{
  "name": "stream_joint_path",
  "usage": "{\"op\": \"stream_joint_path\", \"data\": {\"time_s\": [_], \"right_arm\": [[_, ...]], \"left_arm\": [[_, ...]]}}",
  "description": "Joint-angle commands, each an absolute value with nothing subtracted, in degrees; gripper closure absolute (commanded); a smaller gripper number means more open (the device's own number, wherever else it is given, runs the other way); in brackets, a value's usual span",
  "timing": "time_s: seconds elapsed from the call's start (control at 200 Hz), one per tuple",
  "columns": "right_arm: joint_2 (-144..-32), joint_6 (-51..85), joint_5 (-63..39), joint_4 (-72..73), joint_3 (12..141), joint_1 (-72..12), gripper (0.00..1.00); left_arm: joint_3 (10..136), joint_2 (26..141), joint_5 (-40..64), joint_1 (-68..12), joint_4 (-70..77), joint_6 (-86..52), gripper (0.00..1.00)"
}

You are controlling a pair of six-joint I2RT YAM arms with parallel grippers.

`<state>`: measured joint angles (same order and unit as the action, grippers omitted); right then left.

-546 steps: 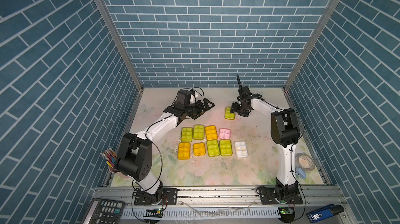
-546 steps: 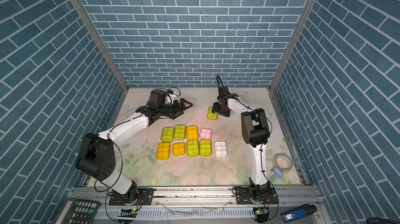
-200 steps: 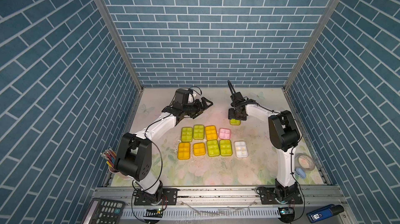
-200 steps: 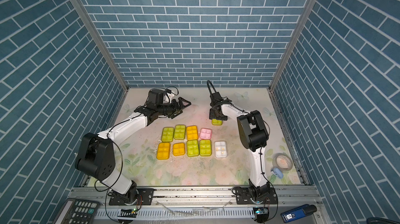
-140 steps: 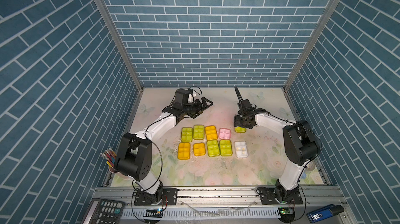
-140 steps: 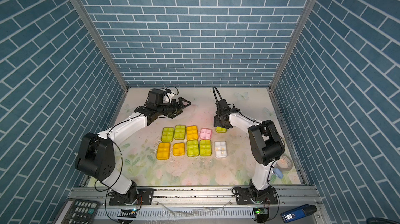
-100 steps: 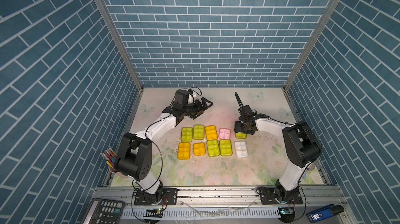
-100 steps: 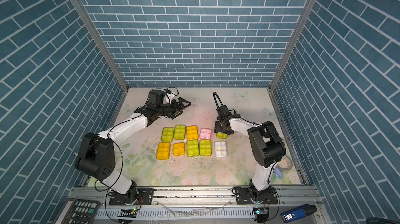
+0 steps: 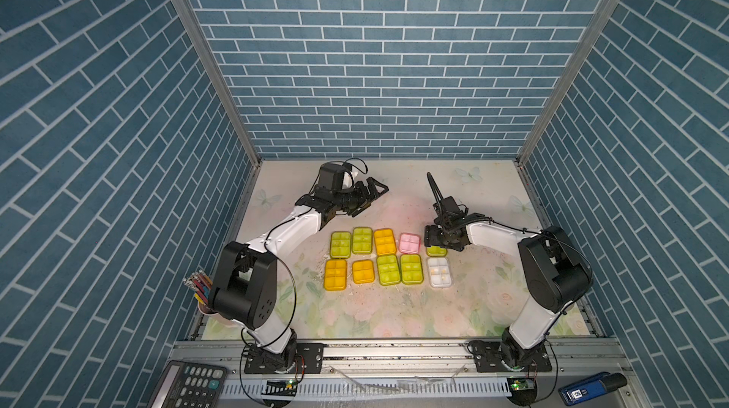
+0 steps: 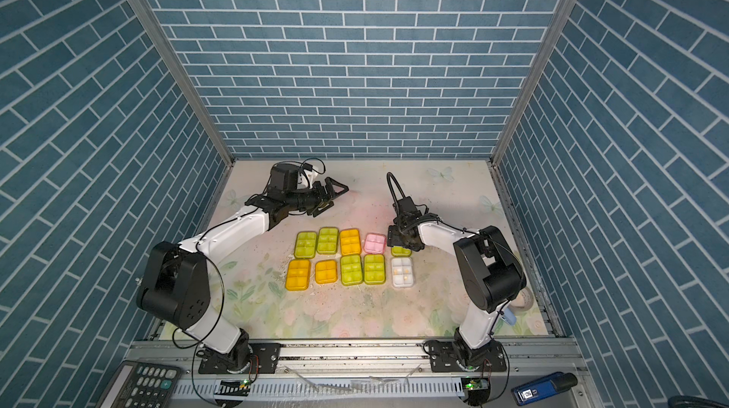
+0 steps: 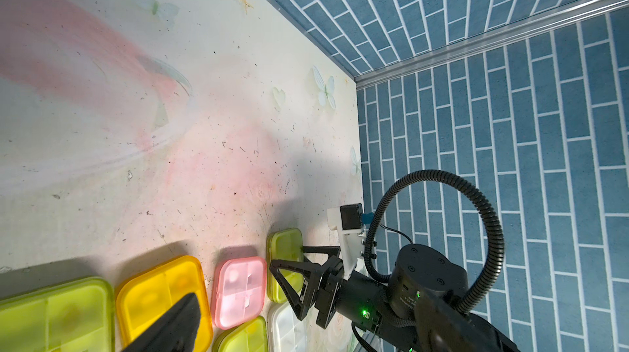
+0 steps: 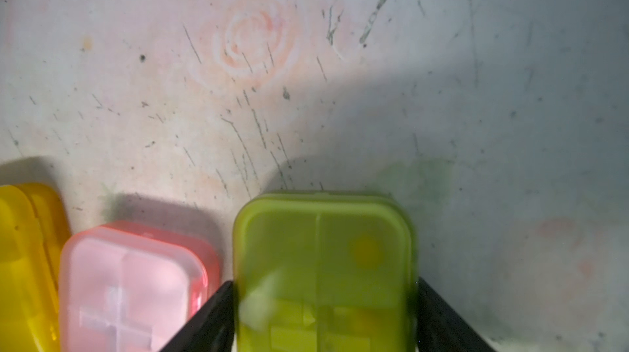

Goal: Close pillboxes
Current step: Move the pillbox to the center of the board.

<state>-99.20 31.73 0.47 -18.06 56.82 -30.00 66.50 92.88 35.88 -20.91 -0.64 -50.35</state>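
Lime-green plastic fills the gap of the right gripper. In the right wrist view its two black fingers stand one on each long side of the lime-green pillbox, close against its edges. Whether they press on it or only flank it cannot be told. The lid is down and the box lies flat on the floral mat.

Position, both top views: the box is partly hidden under the gripper, at the end of the back row on the right arm's side. It is just beside the pink pillbox and just behind the clear pillbox.

Change: 2.7 s ago this box lay alone toward the back wall, well apart from the other nine. One second ago it was nearer the row but still apart from it. Now it closes the row, and the right arm has swung toward the front with it.

The remaining pillboxes have not shifted:
- Back row: two green and one orange.
- Front row: two orange and two green.
- All lids appear shut.

The left gripper has its fingers spread wide with nothing between them. It hangs above the mat behind the rows, in much the same pose as before.
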Motion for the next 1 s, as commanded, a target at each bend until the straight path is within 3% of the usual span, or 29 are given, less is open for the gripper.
{"op": "stream_joint_path", "data": {"time_s": [0.0, 0.25, 0.49, 0.53, 0.7, 0.8, 0.88, 0.995], "right_arm": [[-96.52, 32.96, 0.00, -19.41, 56.53, -30.23, 0.17], [-92.96, 30.21, 1.49, -23.66, 60.38, -30.09, 0.14], [-78.77, 23.88, 4.85, -28.19, 61.68, -30.15, 0.12], [-75.38, 22.88, 4.92, -28.21, 61.61, -30.14, 0.01], [-63.97, 20.23, 6.94, -25.87, 59.89, -30.22, 0.01], [-59.11, 16.58, 9.17, -15.16, 50.17, -30.26, 0.01], [-56.82, 13.54, 13.02, -2.15, 40.33, -30.17, 0.01], [-56.57, 10.60, 19.99, 4.74, 35.72, -29.91, 0.01]], "left_arm": [[67.54, 92.64, 35.96, -20.74, -2.45, -47.37, 0.00], [70.18, 89.74, 33.57, -20.72, -6.72, -39.39, 0.00], [68.38, 76.84, 30.30, -21.74, -8.87, -30.22, 0.00], [66.98, 73.79, 29.22, -22.78, -9.53, -28.11, 0.00], [63.22, 63.75, 8.33, -31.47, -22.45, -14.70, 0.00], [59.57, 61.80, -8.80, -33.41, -26.85, -12.83, 0.00], [53.22, 60.49, -21.44, -33.40, -22.23, -12.94, 0.00], [40.63, 56.88, -25.94, -33.29, -4.15, -1.63, 0.00]]}}
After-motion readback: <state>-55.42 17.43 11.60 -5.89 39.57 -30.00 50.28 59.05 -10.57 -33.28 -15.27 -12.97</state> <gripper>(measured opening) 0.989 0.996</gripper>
